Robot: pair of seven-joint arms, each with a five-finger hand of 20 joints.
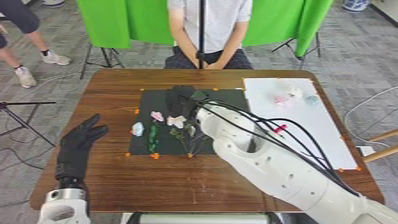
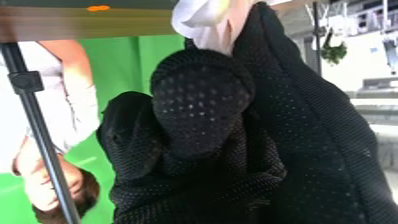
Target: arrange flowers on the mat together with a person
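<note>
Well, the right hand (image 1: 181,99) is over the far part of the black mat (image 1: 154,101), fingers bent and pinching a flower (image 2: 206,22). White with pale pink, its smooth, folded petals poke out between the gloved fingertips.

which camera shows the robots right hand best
The right wrist view: it has the right hand close up, with its curled fingers against a white flower. The head view shows that hand from above and much smaller, over the dark mat.
</note>
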